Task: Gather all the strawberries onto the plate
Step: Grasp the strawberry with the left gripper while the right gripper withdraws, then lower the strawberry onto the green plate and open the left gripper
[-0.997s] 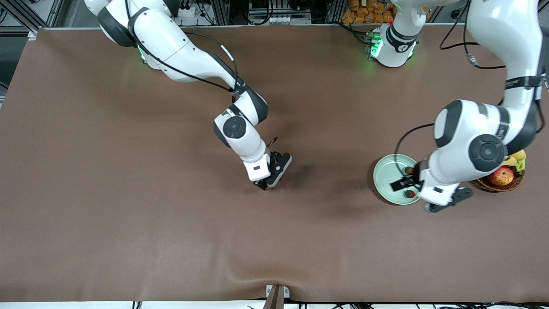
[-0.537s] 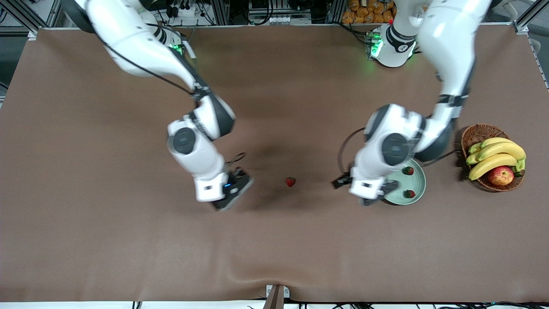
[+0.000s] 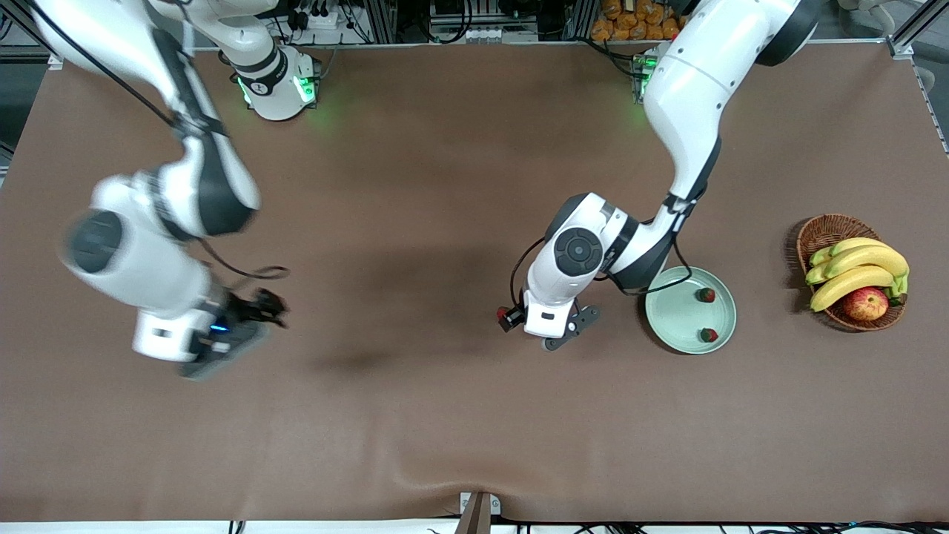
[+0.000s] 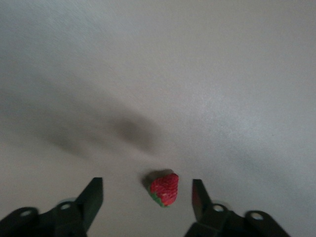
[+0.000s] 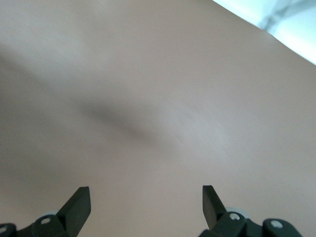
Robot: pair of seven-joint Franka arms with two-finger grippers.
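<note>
Brown table [image 3: 445, 185]; loose strawberry [image 4: 164, 189] between spread left gripper [image 4: 146, 198] fingers.

even overhead light; soft shadows; right arm [image 3: 159, 245] motion-blurred

1. A brown mat covers the table [image 3: 415, 415], with soft shadows near its middle.
2. The mat bulges slightly at the edge nearest the front camera.
3. Metal framing, cables and equipment line the edge by the robot bases.
4. Green lights glow at both bases.
</note>
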